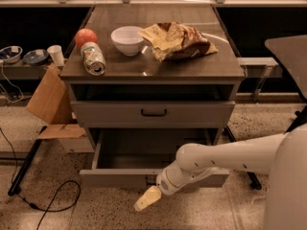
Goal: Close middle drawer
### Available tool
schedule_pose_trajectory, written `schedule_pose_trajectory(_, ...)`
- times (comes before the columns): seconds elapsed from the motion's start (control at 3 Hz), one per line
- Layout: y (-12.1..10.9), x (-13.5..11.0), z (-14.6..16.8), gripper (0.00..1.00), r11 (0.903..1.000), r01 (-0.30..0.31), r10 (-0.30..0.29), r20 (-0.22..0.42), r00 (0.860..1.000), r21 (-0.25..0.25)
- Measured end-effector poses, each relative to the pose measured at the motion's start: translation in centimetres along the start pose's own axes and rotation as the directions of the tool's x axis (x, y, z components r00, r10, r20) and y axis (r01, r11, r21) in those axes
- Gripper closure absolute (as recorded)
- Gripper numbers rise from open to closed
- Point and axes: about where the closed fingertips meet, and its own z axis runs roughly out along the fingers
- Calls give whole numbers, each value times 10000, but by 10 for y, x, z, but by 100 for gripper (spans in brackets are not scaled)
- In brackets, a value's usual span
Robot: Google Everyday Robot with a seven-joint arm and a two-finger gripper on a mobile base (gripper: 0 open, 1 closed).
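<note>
The middle drawer (112, 178) is pulled far out of the grey cabinet, and its shallow inside (148, 150) looks empty. Its front panel faces me low down, and my arm hides the panel's centre. Above it the uppermost drawer front (120, 114) sits flush, with a small dark pull handle. The lowest drawer is hidden behind the open one. My gripper (147, 199) hangs just in front of and slightly below the open drawer's front panel, near its middle. My white arm reaches in from the right.
On the cabinet top are a red apple (86, 36), a tipped can (93, 59), a white bowl (127, 39) and a crumpled snack bag (177, 41). A cardboard box (48, 104), a black pole (26, 159) and a floor cable (53, 202) lie to the left.
</note>
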Motion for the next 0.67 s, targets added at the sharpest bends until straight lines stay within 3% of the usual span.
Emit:
schedule_pose_trajectory(0.33, -9, 0, -11, 0, 9988, -260, 244, 392, 9989, 415)
schedule_pose_trajectory(0.67, -22, 4, -24, 18, 9945, -561, 499, 705, 9963, 888)
